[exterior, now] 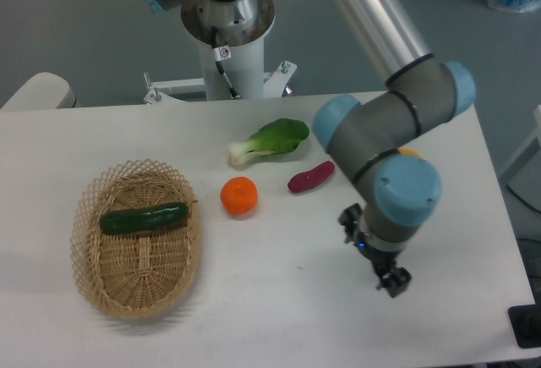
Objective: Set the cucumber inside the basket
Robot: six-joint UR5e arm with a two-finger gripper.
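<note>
Cucumber [144, 217] lies in basket [89, 216], near orange [239, 195]; fingers [394, 282] far right, spread unclear.

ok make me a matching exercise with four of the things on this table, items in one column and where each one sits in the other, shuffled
Items:
1. dark green slender cucumber
2. round orange fruit
3. leafy green bok choy with white stem
4. short purple eggplant

Places:
A. on the table, farthest back toward the arm's base
B. lying across the oval tan wicker basket
C. on the table right of the orange, next to the arm
D. on the table between the basket and the eggplant

Pairs: 1-B, 2-D, 3-A, 4-C
</note>
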